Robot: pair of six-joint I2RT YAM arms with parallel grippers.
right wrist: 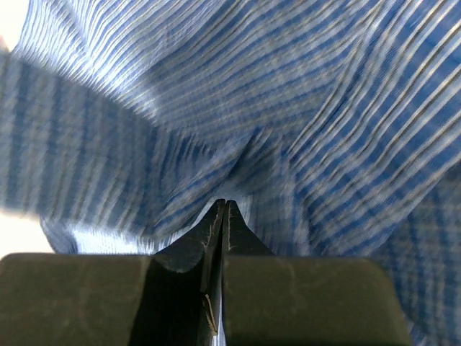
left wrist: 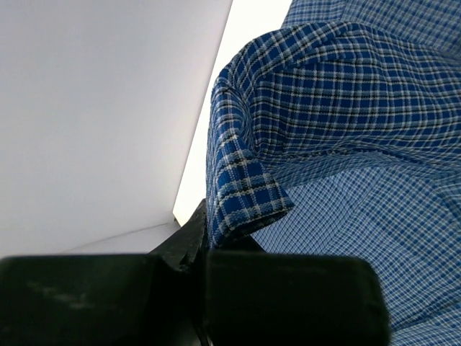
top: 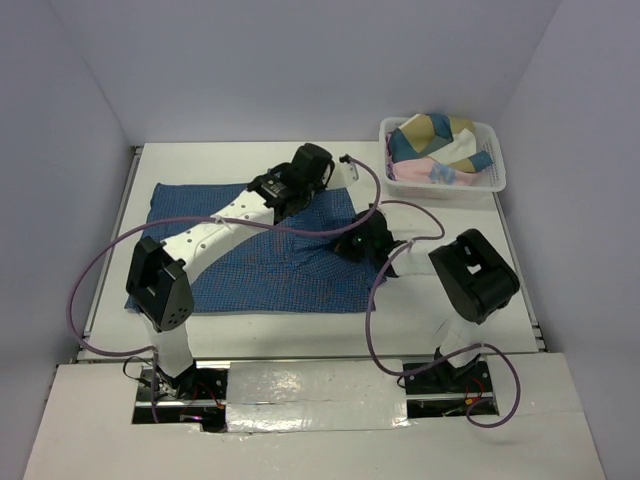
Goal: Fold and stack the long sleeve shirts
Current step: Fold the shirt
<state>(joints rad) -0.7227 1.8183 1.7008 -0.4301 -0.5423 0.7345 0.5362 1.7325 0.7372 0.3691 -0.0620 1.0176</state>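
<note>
One of the long sleeve shirts (top: 265, 285), blue with a fine check, lies spread over the middle of the table, with a raised fold running across it between the two arms. My left gripper (top: 306, 186) is at the shirt's far edge. In the left wrist view that gripper (left wrist: 205, 234) is shut on a doubled band of the shirt (left wrist: 338, 108), whose edge hangs out past the fingers. My right gripper (top: 347, 241) is over the shirt's right part. In the right wrist view its tips (right wrist: 227, 205) are pressed together where the blurred shirt (right wrist: 302, 108) puckers.
A white basket (top: 500, 182) at the far right corner holds more crumpled clothes (top: 435, 138) in tan, teal and pink. White walls enclose the table on three sides. Purple cables loop beside both arms.
</note>
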